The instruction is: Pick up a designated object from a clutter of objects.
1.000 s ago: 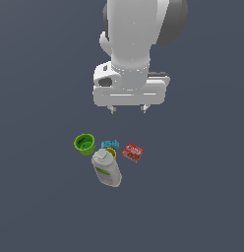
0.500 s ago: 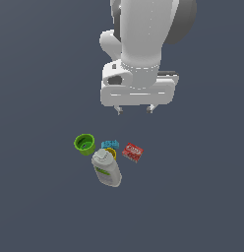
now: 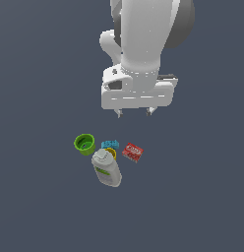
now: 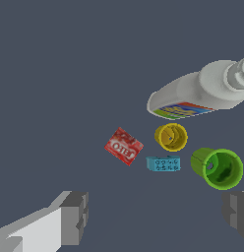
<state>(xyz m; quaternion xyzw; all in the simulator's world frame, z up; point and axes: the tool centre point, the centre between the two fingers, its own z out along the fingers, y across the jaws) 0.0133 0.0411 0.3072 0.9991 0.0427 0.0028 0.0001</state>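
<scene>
The red box (image 3: 133, 152) with a white label lies flat on the grey floor at the exterior view's right end of the clutter; it also shows in the wrist view (image 4: 123, 146). Beside it are the small blue block (image 3: 109, 144), a yellow piece (image 3: 111, 153), the green cup (image 3: 85, 144) and the white-grey bottle (image 3: 106, 169) standing upright. My gripper (image 3: 135, 113) hangs well above the clutter, open and empty. In the wrist view its two fingers (image 4: 75, 216) stand wide apart, with the red box between and beyond them.
In the wrist view the blue block (image 4: 163, 163), yellow piece (image 4: 170, 137), green cup (image 4: 218, 168) and bottle (image 4: 198, 93) crowd one side of the red box. The floor (image 3: 40, 206) is a plain dark grey surface.
The arm and gripper have moved toward the exterior view's right and slightly lower, coming more nearly above the red box. The objects have not moved.
</scene>
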